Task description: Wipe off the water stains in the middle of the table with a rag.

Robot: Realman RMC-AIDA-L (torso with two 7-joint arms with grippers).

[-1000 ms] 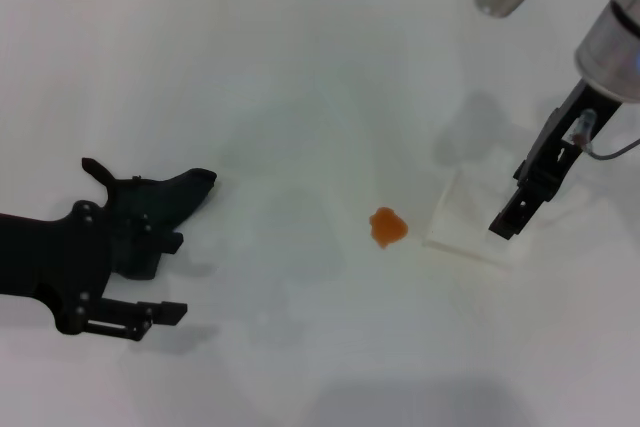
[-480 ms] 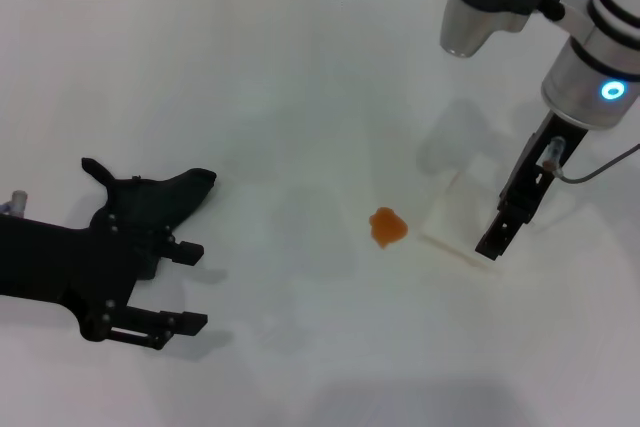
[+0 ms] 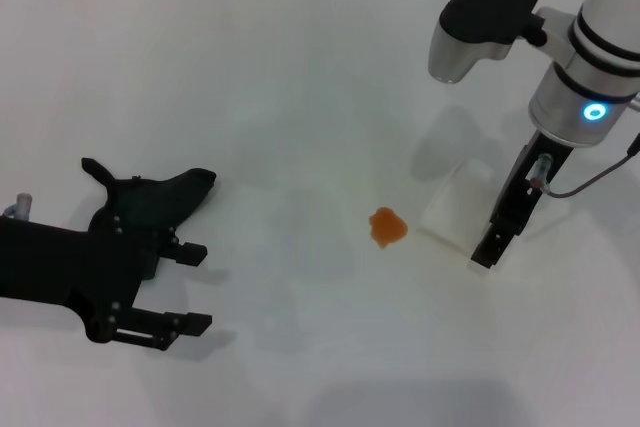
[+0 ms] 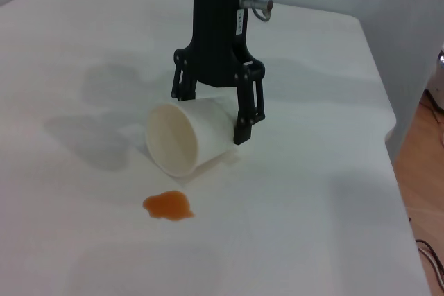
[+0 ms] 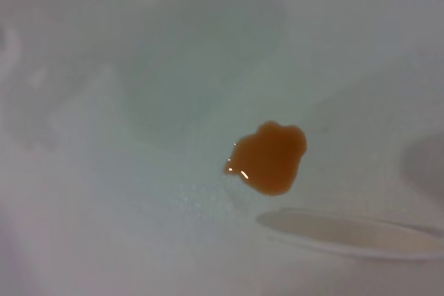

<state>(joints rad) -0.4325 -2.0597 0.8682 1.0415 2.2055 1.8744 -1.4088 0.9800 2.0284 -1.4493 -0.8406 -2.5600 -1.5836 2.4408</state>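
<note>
The water stains [image 3: 388, 227] are one small orange blot in the middle of the white table [image 3: 300, 77]. They also show in the left wrist view [image 4: 168, 205] and the right wrist view [image 5: 269, 157]. The dark rag [image 3: 170, 197] lies at the left. My left gripper [image 3: 195, 287] is open and empty, just in front of the rag. My right gripper [image 3: 480, 237] is open. It also shows in the left wrist view [image 4: 211, 112], with a finger on each side of a whitish plastic cup [image 4: 187, 143] lying on its side right of the stain.
The cup [image 3: 450, 205] lies with its mouth toward the stain, a short gap away; its rim shows in the right wrist view [image 5: 347, 233]. The table's far edge meets a wall at the back. The table's right edge [image 4: 388, 129] drops to the floor.
My right arm has moved left and toward the front, lowering its fingers along the cup, which slid slightly toward the stain. My left gripper has shifted a little forward and right.
</note>
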